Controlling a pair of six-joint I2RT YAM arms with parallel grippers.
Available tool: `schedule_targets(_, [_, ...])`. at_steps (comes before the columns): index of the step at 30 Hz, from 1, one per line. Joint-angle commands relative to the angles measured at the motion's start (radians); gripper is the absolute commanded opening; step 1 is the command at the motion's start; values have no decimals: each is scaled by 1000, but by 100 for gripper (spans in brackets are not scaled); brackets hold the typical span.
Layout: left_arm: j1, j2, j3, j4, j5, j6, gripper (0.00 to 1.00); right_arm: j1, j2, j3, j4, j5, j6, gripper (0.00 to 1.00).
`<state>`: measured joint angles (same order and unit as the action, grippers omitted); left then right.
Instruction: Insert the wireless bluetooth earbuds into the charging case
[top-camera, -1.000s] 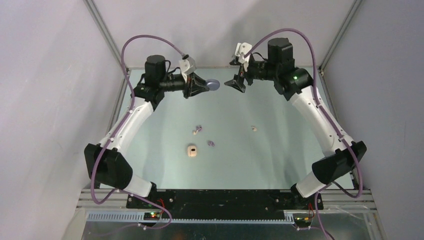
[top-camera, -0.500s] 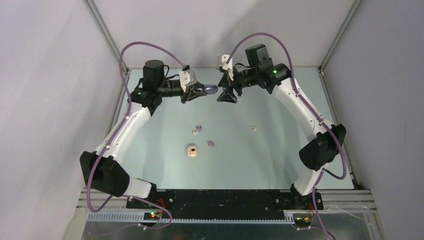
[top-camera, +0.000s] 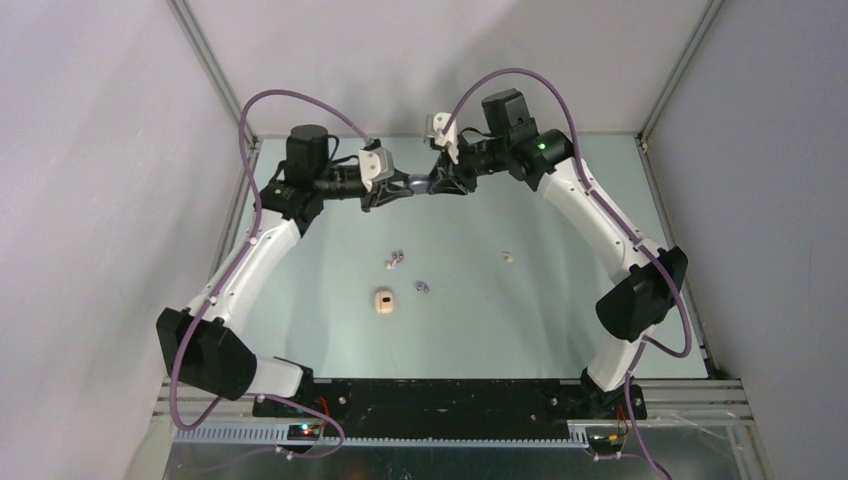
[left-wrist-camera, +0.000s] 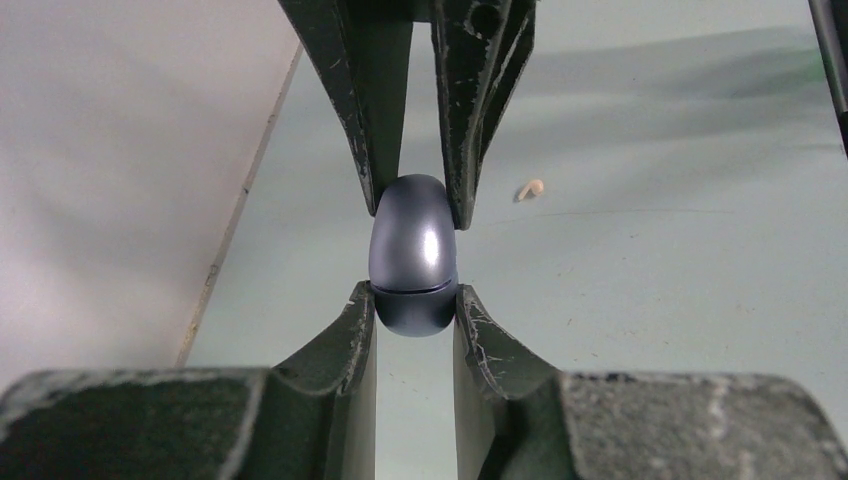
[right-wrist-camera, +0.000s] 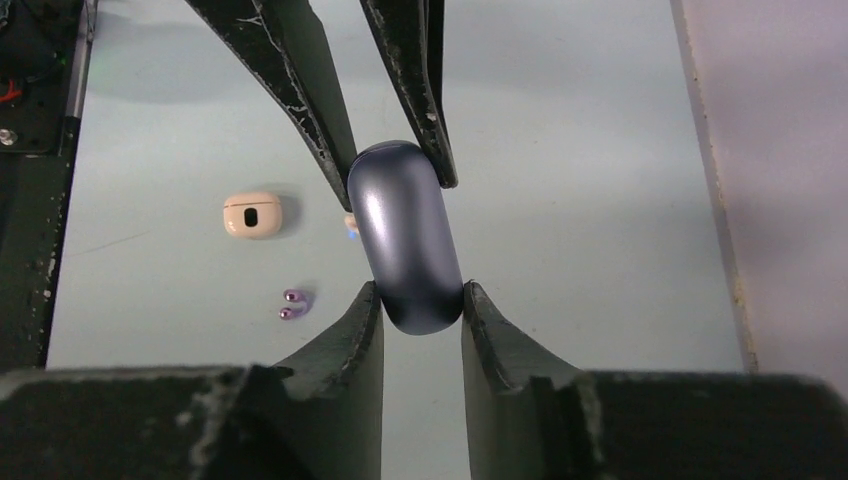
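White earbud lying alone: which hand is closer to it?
Right, narrowly. The right hand and left hand both grip the dark case far back; the earbud lies rightward of them.

We watch the right arm swing in from the far right toward the middle of the table's back edge, its elbow drawn leftward. The right gripper (top-camera: 440, 184), which hung apart with wide jaws a second ago, now meets the left gripper (top-camera: 400, 186) tip to tip, its fingers narrowed onto the charging case (top-camera: 418, 182). The left gripper sits slightly nearer than before. The case, earlier showing its round face, now looks edge-on from above.
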<state>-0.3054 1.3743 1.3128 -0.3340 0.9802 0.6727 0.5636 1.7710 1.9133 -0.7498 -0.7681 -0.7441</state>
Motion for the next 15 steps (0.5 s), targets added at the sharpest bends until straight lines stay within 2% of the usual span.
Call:
schedule_targets(1, [-7,-27,-10,55,-14,8,12,26,0,36,19,-22,4,22])
schedule_targets(2, [-7,-24,-12,63,-17,-10,30,26,-3,36,18,-22,5,17])
schedule_targets(4, [-8,-22,-24,92,-21,-49,50,24,-8,34,18,-23,9,13])
schedule_targets(6, [-6,-23,-43,129,-25,-80,59,23,-14,27,23,-22,12,13])
schedule_targets(10, [-6,-10,-45,146,-21,-115,62,24,-24,14,32,-19,21,13])
schedule_targets(15, [-5,11,-27,136,-4,-141,55,24,-31,3,41,-15,26,13])
